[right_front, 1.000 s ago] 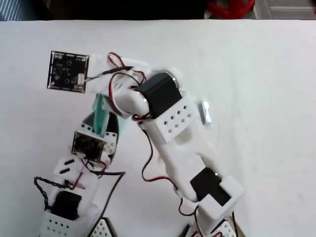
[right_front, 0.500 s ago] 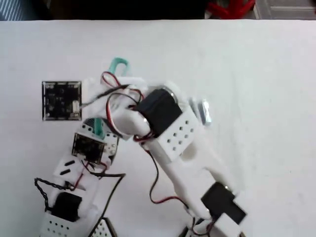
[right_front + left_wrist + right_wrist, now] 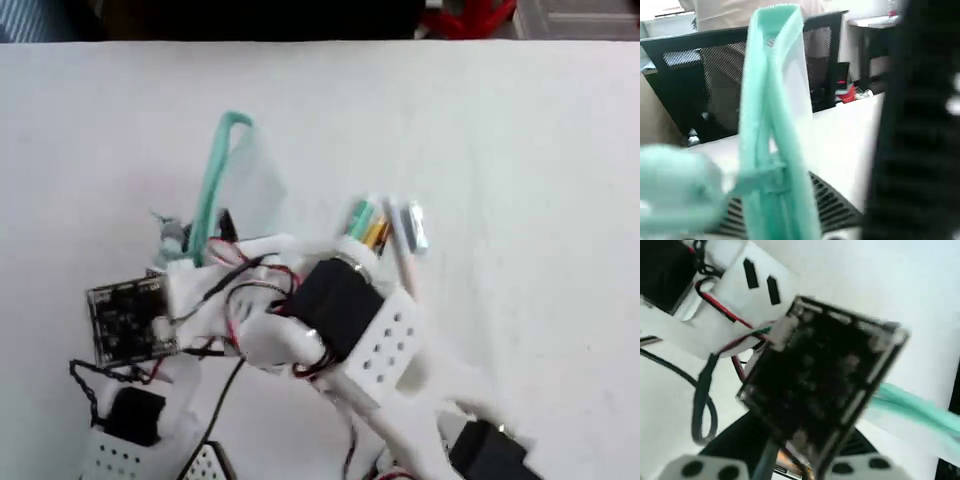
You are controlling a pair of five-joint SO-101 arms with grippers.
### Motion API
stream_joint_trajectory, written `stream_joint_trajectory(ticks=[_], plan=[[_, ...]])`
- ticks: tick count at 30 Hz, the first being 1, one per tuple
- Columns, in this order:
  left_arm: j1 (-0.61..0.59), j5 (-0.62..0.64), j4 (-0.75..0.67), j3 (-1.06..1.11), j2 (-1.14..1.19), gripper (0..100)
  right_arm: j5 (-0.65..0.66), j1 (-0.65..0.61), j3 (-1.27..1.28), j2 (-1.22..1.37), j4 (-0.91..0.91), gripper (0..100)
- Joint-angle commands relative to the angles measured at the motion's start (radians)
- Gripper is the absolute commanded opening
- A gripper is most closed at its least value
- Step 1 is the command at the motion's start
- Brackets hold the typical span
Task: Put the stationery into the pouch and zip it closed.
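The pouch (image 3: 250, 180) is translucent with a teal zipper edge (image 3: 213, 180) and lies left of the table's middle. In the left wrist view that teal edge (image 3: 772, 125) rises close up from my left gripper, which is shut on the pouch's near end. The left arm (image 3: 130, 420) sits at the near left, partly under the right arm. The right arm (image 3: 350, 320) crosses from the near right, with its camera board (image 3: 125, 320) beside the pouch's near end. Stationery (image 3: 372, 225) lies right of the pouch: green and yellow pens, a pencil and a metal clip (image 3: 411, 226).
The right wrist view looks onto the left arm's camera board (image 3: 825, 385) and wires, with the teal pouch edge (image 3: 920, 407) beyond. A dark blurred shape (image 3: 920, 125) stands close beside the pouch in the left wrist view. White table (image 3: 520, 150) stretches far and right.
The right arm's wrist has swung from the far left toward the near side. This uncovers the pouch and the pens. The left arm has stayed in place.
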Motion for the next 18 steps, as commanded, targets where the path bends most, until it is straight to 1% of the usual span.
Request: stream_joint_trajectory(ticks=[1, 2, 5, 6, 7, 9, 11, 13, 15, 18], plan=[[-0.002, 0.014, -0.025, -0.015, -0.002, 2, -0.012, 0.156, -0.057, -0.03, -0.067, 6.7], [-0.002, 0.014, -0.025, -0.015, -0.002, 2, -0.052, 0.202, -0.077, -0.038, -0.094, 11.1], [-0.002, 0.014, -0.025, -0.015, -0.002, 2, -0.229, 0.305, -0.155, -0.061, -0.176, 27.5], [-0.002, 0.014, -0.025, -0.015, -0.002, 2, -0.258, 0.328, -0.176, -0.065, -0.206, 30.4], [-0.002, 0.014, -0.025, -0.015, -0.002, 2, -0.265, 0.343, -0.199, -0.068, -0.236, 30.0], [-0.002, 0.014, -0.025, -0.015, -0.002, 2, -0.27, 0.355, -0.232, -0.064, -0.289, 24.3], [-0.002, 0.014, -0.025, -0.012, -0.002, 2, -0.273, 0.351, -0.238, -0.064, -0.343, 12.8], [0.002, 0.014, -0.025, -0.011, -0.002, 2, -0.31, 0.32, -0.241, -0.064, -0.394, 0.2], [0.004, 0.014, -0.025, -0.011, -0.002, 2, -0.339, 0.295, -0.235, -0.061, -0.414, 5.0], [0.004, 0.014, -0.025, -0.011, -0.002, 2, -0.336, 0.259, -0.235, -0.005, -0.41, 1.3]])
